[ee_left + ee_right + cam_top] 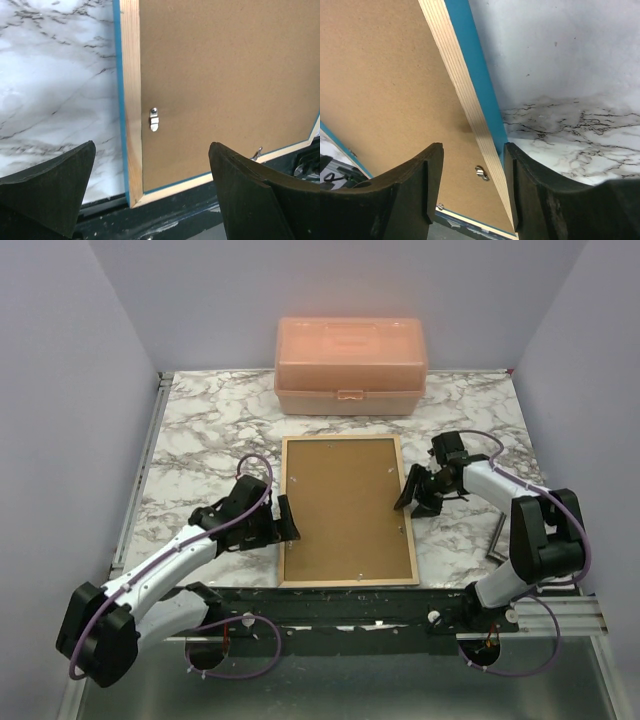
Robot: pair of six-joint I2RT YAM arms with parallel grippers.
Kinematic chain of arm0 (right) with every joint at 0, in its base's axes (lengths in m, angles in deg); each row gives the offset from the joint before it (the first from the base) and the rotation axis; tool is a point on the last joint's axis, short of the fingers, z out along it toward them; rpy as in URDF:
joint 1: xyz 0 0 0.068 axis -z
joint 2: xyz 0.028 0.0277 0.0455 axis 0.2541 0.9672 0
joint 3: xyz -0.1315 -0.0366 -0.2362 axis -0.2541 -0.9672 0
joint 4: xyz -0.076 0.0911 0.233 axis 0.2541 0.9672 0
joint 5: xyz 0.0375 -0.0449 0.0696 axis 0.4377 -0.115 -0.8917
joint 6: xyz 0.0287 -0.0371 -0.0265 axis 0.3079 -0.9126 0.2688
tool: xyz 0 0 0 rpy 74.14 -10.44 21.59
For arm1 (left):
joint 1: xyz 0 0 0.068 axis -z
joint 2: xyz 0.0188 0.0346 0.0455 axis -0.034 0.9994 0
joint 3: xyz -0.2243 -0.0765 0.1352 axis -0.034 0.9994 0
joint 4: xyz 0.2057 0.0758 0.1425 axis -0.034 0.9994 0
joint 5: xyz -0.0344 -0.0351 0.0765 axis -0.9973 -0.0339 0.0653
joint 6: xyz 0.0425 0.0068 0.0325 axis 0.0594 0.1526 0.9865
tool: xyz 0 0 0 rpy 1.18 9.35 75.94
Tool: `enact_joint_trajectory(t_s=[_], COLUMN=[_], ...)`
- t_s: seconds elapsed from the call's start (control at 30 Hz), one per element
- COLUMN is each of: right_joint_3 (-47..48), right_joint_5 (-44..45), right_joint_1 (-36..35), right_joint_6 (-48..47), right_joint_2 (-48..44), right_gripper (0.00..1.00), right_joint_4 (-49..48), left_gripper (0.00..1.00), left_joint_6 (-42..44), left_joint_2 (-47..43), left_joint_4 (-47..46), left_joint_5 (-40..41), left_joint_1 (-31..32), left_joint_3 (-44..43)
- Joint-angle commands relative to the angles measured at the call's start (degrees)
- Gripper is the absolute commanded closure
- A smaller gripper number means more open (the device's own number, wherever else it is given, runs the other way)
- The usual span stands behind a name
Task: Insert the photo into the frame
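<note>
The frame (pixel 283 510) lies face down in the middle of the marble table, light wood rim up, blue outer side (pixel 118 75) showing. A brown backing board (pixel 345 510) fills it, with small metal turn clips (pixel 154 120) at its edges. The photo is hidden. My left gripper (pixel 290 520) stands wide open just off the frame's left rim near the front corner, nothing between its fingers (pixel 55 185). My right gripper (pixel 413 498) is open and straddles the right rim (pixel 455 75): one finger over the board, the other beside the blue side.
A peach plastic box (pixel 350 365) with a shut lid stands at the back of the table. The dark front table edge (pixel 350 600) runs right under the frame's near rim. A small metal stand (pixel 497 540) lies by the right arm.
</note>
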Motion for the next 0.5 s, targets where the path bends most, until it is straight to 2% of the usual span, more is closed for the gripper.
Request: enact_joint_trajectory(t_s=[0.0,0.07,0.2,0.47], right_joint_3=[1.6,1.1,-0.6,-1.7], right_joint_5=[1.4,0.5,1.2,3.3], right_joint_1=[-0.2,-0.3,-0.2,-1.0], right_joint_6=[-1.1,-1.2,-1.0,-1.1], right_joint_2=[3.0,4.2,5.0,6.0], right_gripper=[0.40,0.40,0.38,0.39], right_joint_4=[3.5,3.4,2.8,2.9], left_gripper=[0.02,0.02,0.02,0.09], left_joint_6=[3.0,2.0,0.6,2.1], left_joint_2=[-4.3,-5.7,-5.6,3.4], left_joint_4=[12.7,12.2,14.1,11.1], left_joint_5=[1.5,-1.6,-1.6,-3.8], left_joint_1=[0.4,1.2,2.1,2.2], left_joint_3=[-2.1,-1.4,-1.0,-4.4])
